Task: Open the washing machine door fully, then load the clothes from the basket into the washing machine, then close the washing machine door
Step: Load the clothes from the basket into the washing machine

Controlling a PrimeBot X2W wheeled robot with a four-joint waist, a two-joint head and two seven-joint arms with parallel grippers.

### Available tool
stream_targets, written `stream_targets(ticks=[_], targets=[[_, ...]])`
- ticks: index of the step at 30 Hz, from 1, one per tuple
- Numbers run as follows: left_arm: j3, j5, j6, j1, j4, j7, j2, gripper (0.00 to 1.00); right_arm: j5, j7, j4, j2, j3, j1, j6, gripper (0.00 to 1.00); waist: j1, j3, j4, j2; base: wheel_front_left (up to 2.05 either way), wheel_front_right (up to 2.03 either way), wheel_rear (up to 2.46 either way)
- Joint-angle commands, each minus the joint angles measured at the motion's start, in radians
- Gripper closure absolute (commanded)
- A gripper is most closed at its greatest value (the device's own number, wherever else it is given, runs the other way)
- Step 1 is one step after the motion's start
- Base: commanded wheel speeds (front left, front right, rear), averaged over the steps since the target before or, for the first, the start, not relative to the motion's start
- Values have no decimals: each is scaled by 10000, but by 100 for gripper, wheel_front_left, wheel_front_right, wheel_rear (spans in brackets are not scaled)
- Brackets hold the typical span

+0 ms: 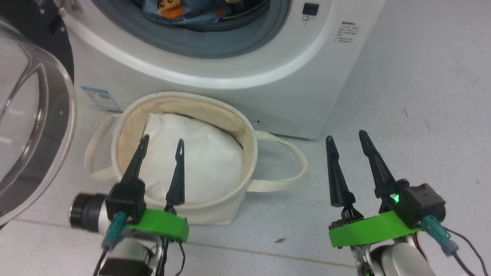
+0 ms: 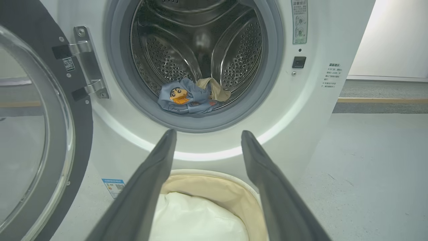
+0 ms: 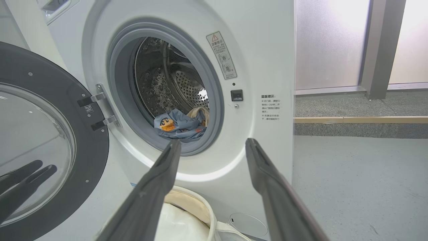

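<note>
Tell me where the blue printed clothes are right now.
In the left wrist view the clothes lie centre-frame inside the washing machine, low in its drum just behind the grey gasket, above the basket and right of the open door.

Washing machine (image 1: 272, 73) dead ahead of me, sat on floor (image 1: 413, 139). Door (image 1: 21, 126) swung out on my left, hinged on machine's left side. Clothes (image 1: 184, 9) inside drum (image 2: 234, 50), low down, right behind front lip. Basket (image 1: 218, 212) on floor just before machine, under drum opening. Pillow-like bundle (image 1: 195, 160) in basket. Sticker (image 1: 101, 98) low on machine front, between door and basket. My left claw (image 1: 163, 140) over basket's near rim, fingers pointing across bundle. Right claw (image 1: 346, 135) right of basket, not touching it, over floor before machine's right corner.
</note>
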Motion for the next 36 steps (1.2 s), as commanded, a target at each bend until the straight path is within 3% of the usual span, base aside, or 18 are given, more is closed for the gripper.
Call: stream_targets(ticks=[1,8,36], targets=[[280,-130,151,161,-508,-45,142,0,76,-48,-292,142,158,28,2,0,2,-269,53,-1,0,0,0],[106,-313,499,900,-1260,-45,139,0,157,-48,-270,179,177,206,2,0,2,-551,82,-1,0,0,0],[-140,-224,629,1047,-1409,-45,137,0,292,-48,-195,190,282,299,2,0,2,-740,-63,-1,0,0,0]])
